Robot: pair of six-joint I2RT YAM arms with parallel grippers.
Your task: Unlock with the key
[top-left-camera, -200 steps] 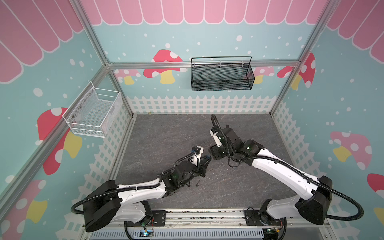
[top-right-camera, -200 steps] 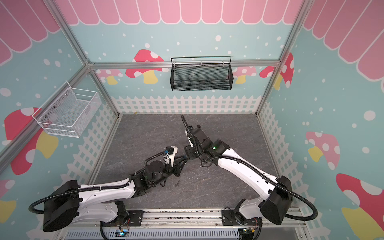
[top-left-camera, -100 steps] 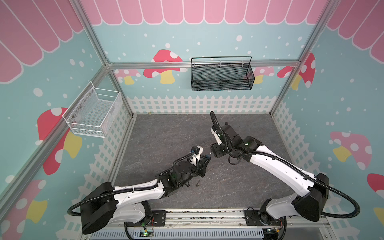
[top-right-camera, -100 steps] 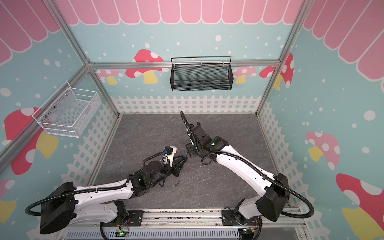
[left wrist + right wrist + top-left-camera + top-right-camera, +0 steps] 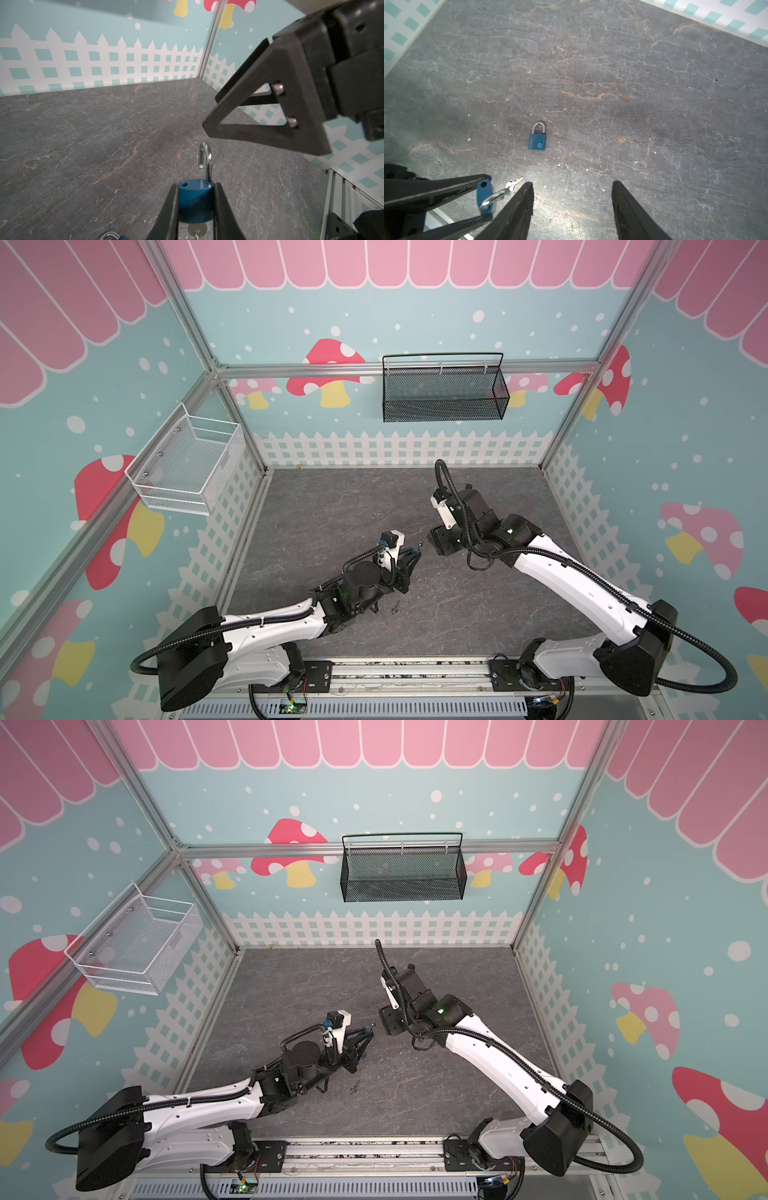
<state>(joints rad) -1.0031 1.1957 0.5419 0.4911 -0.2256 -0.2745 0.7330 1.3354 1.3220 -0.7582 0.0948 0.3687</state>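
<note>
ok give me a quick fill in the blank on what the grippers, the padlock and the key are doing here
1. The left gripper holds a padlock with a ____ body.
2. Its shackle stands ____, with one end free of the body.
3. The jaws of the right gripper stand ____, with nothing between them.
4. The key lies on the table, held by ____ gripper.

Missing words: blue; open; open; neither

Blue-bodied, silver-looped padlock (image 5: 195,201) in black left gripper (image 5: 195,185); beneath it, dark grey floor (image 5: 83,135) (rusty veins throughout).
</note>
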